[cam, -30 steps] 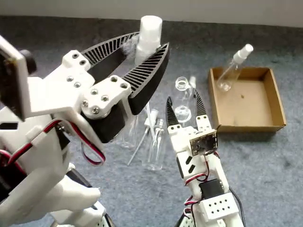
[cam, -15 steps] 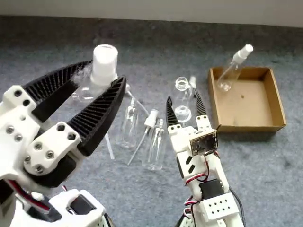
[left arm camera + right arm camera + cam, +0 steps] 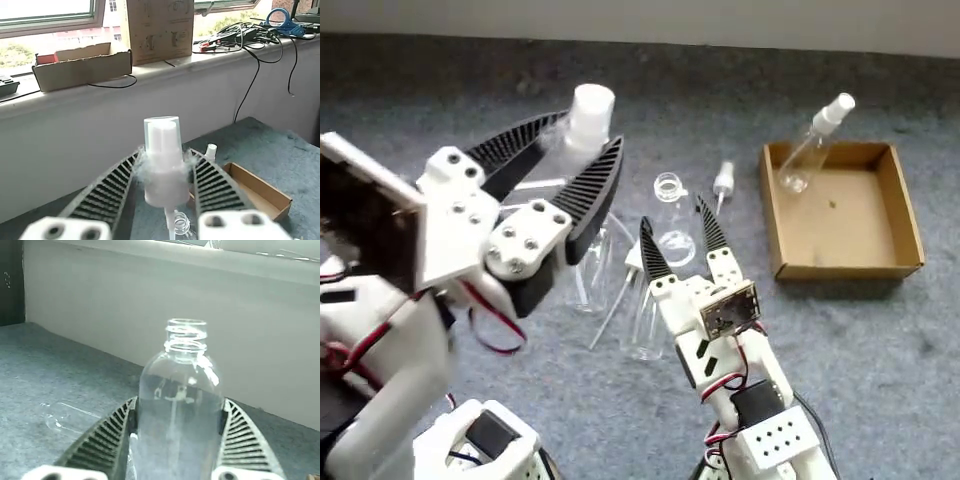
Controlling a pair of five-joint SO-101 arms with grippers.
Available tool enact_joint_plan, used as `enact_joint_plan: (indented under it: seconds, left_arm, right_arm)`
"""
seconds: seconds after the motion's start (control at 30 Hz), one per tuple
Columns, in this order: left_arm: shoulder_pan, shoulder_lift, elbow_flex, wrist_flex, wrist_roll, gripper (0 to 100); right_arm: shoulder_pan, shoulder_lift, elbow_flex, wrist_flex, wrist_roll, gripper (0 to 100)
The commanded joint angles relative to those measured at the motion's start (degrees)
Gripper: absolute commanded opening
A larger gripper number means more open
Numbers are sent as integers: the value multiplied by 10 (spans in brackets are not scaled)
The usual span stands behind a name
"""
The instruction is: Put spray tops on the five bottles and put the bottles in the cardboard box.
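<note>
A grey carpet (image 3: pixel 880 370) covers your table, with a pale wall running along its far edge. Toward the left edge your left gripper (image 3: pixel 585 135) is up off the carpet, its ribbed black fingers pinched on a white spray top (image 3: pixel 592 105) — cap up, dip tube hanging below. Near the middle of the carpet a clear uncapped bottle (image 3: pixel 590 272) lies on its side. Another bottle (image 3: pixel 646 322) lies closer to the near edge, with a loose top (image 3: pixel 633 255) between them. Next, your right gripper (image 3: pixel 673 213) is clamped around an open-necked bottle (image 3: pixel 667 187), held upright; I cannot tell whether its base touches the carpet. A second loose top (image 3: pixel 723 180) rests between that bottle and the cardboard box (image 3: pixel 840 268), which sits toward the right edge. Inside it, one capped bottle (image 3: pixel 808 152) leans in the far-left corner — its cap is past the rim.
</note>
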Motion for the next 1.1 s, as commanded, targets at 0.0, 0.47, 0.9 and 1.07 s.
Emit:
enact_joint_plan:
  seconds: [0.0, 0.47, 0.9, 1.07]
  left_arm:
    - [-9, -35, 161, -188, -4, 5]
    - [-58, -68, 465, -634, -4, 5]
    - [-29, -67, 497, -696, -3, 5]
    - [-7, -66, 523, -697, -4, 5]
  right_arm:
    - [-7, -5, 71, -16, 4, 163]
    - [-7, -4, 71, 12, 4, 163]
    - [-7, -4, 71, 40, 4, 163]
    - [-7, -4, 71, 39, 4, 163]
